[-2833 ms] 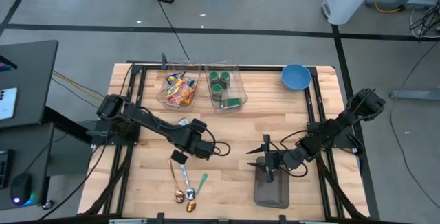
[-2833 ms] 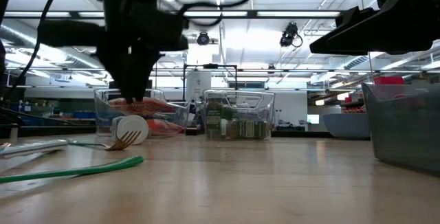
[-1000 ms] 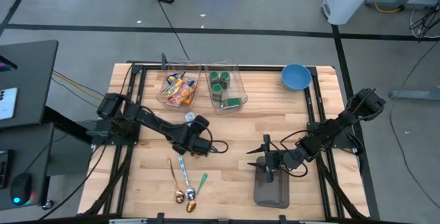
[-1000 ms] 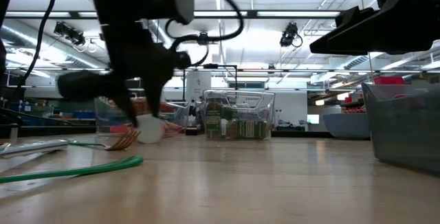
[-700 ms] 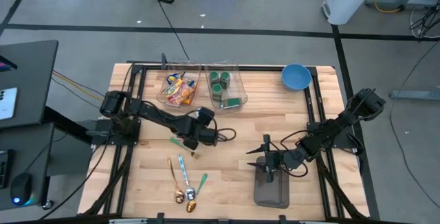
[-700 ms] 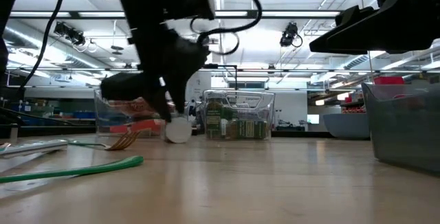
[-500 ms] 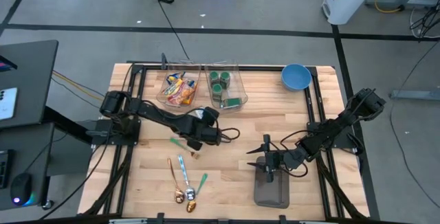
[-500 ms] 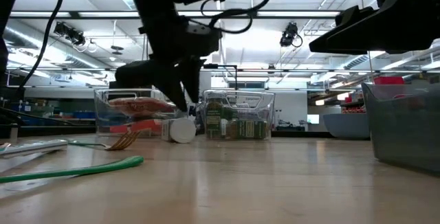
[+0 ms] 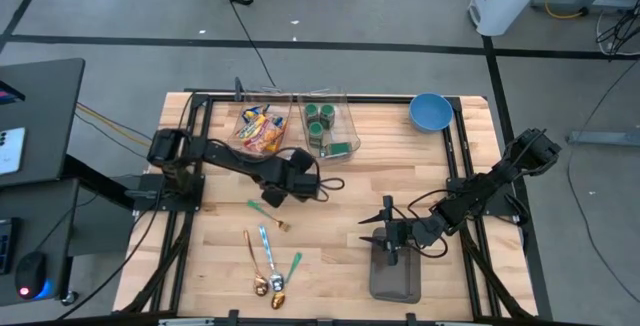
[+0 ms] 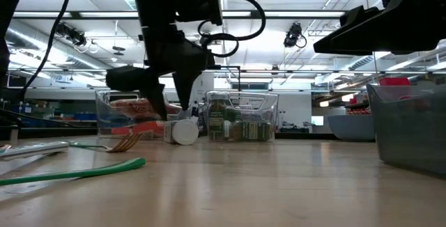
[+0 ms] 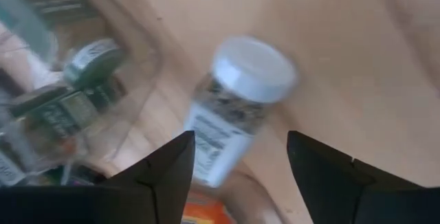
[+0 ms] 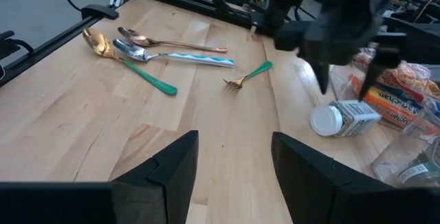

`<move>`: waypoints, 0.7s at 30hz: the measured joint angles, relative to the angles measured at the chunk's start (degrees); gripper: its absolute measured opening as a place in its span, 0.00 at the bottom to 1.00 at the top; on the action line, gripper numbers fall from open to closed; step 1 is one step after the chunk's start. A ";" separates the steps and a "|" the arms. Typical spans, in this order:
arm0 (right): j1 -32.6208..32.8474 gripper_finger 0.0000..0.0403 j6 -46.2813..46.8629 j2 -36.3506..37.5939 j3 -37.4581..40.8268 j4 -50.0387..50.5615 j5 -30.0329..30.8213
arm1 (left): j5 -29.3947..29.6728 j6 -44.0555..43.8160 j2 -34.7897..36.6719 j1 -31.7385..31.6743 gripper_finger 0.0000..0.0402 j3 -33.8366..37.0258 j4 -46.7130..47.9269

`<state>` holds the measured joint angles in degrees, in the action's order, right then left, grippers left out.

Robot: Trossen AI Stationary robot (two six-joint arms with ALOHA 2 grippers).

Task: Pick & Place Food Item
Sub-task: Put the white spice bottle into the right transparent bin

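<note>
A small clear jar with a white lid (image 11: 237,107) lies on its side on the table (image 9: 330,216), beside the clear bin of snack packs (image 9: 260,131). Its lid (image 10: 184,132) faces the near edge. My left gripper (image 10: 171,105) hangs open just above the jar (image 12: 342,119), a finger on either side, touching nothing. Over the grey bin (image 9: 395,278) at the near right, my right gripper (image 9: 388,234) waits open and empty.
A second clear bin with green cans (image 9: 330,131) stands next to the snack bin. A blue bowl (image 9: 430,112) sits at the far right. A green fork (image 9: 265,209) and spoons (image 9: 268,266) lie near the front left. Bare wood lies in the middle.
My left gripper has carried the jar from near the fork toward the table's far edge and right, to beside the snack bin. It has opened and let go. The jar now lies still on the table.
</note>
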<state>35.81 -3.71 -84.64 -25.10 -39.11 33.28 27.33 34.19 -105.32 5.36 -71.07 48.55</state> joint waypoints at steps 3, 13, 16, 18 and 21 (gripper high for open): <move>0.05 0.48 0.24 0.00 0.00 0.20 -0.02 | 2.59 1.38 0.00 -1.93 0.60 0.00 -1.39; 0.00 0.48 0.39 0.00 0.00 1.26 -0.02 | -2.58 -2.13 0.14 -7.64 0.59 -0.02 -2.67; 0.00 0.48 0.51 0.00 0.00 1.44 -0.02 | -5.96 -2.82 0.35 -8.19 0.59 -0.09 -3.64; 0.00 0.48 0.90 0.00 0.00 1.49 -0.02 | -5.96 -3.02 0.32 -8.13 0.61 -0.34 -3.87; 0.00 0.48 0.92 0.00 0.00 1.66 -0.02 | -6.46 -3.10 0.24 -7.99 0.67 -0.99 -2.77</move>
<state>35.81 -2.79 -84.64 -25.10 -37.45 33.26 20.87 31.09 -105.08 -2.63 -72.05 45.78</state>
